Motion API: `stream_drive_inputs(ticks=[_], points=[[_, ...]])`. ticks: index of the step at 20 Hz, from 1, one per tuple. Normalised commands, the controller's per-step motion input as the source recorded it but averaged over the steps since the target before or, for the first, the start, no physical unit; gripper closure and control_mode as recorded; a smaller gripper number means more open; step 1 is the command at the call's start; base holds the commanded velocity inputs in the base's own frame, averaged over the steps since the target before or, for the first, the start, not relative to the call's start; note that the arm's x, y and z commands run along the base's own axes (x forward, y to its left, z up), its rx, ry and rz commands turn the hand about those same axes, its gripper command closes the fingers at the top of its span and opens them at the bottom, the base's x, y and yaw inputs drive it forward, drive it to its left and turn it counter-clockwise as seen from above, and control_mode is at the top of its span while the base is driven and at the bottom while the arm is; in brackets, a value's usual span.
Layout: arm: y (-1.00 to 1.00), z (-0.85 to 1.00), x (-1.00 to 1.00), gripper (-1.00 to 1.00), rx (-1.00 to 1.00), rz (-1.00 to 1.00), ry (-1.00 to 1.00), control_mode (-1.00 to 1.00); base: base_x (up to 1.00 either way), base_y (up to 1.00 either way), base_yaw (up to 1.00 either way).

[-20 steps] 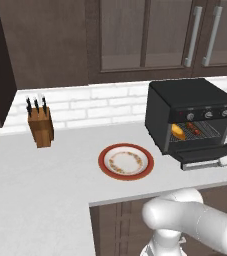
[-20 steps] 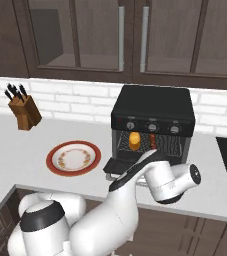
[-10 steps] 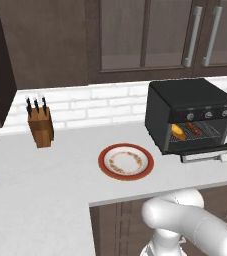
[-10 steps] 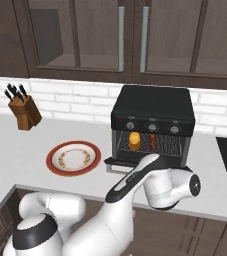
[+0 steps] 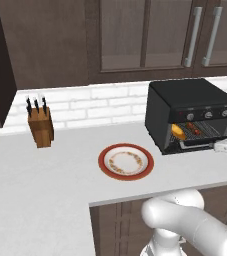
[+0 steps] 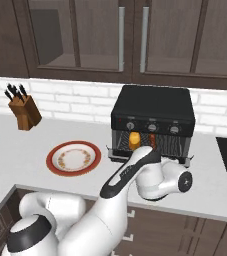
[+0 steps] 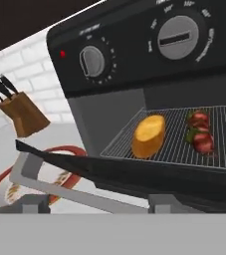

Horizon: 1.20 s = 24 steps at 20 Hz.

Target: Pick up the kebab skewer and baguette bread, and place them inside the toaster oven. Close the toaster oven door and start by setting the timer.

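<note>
Since a second ago, arm rises at the toaster oven door (image 7: 134, 174); can't tell the hand's opening. Handle (image 7: 79, 191) could slip, door dropping back.

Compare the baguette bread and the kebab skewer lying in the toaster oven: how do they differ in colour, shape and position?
The baguette bread is a single stubby golden-orange piece; the kebab skewer is a row of dark red-brown chunks. In the hand view the bread sits nearer the side with the knife block, and the skewer lies to its right. They share the wire rack of the toaster oven, whose door is partly raised.
</note>
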Motion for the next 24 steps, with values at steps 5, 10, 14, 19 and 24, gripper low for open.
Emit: stream_drive_inputs(ticks=[5,10,14,19,24], points=[[0.36,0.00,0.58,-1.00,0.00,-0.03,-0.11,-1.00,0.00,0.00,0.00],[0.26,0.00,0.41,-1.00,0.00,-0.02,-0.10,-1.00,0.00,0.00,0.00],[0.26,0.00,0.35,-1.00,0.00,-0.02,-0.11,-1.00,0.00,0.00,0.00],[0.27,0.00,0.41,-1.00,0.00,-0.04,-0.13,-1.00,0.00,0.00,0.00],[0.19,0.00,0.44,-1.00,0.00,-0.05,-0.10,-1.00,0.00,0.00,0.00]])
